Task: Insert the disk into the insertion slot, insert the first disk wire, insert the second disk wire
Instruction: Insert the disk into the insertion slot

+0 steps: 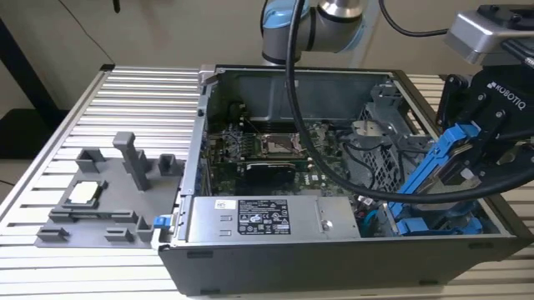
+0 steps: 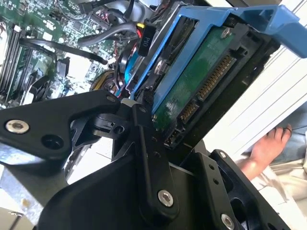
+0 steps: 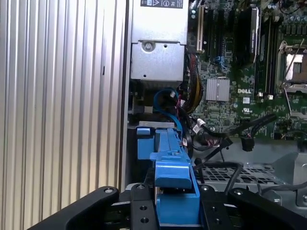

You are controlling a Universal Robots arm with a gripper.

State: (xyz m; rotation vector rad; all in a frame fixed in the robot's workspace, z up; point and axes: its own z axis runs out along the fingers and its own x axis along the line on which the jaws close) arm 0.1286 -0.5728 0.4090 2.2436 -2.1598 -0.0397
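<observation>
In the exterior view the disk [image 1: 439,167], silver-grey in its blue carrier frame, hangs tilted over the near right corner of the open computer case [image 1: 276,256]. My gripper [image 1: 494,147] is shut on its upper end. The disk's lower end points down toward the insertion slot [image 1: 429,224], where more blue plastic shows. In the second wrist view the disk's green circuit board and connectors [image 2: 201,81] face the camera between my black fingers [image 2: 148,143]. The first wrist view has the blue frame [image 3: 172,167] edge-on in the gripper [image 3: 175,211].
A thick black arm cable [image 1: 351,181] loops across the case above the motherboard [image 1: 276,147]. Loose black and blue wires [image 3: 168,100] lie beside the power supply [image 1: 259,219]. A grey fixture [image 1: 109,194] sits on the ribbed table at the exterior view's left. A person's hand [image 2: 268,143] rests beyond the case.
</observation>
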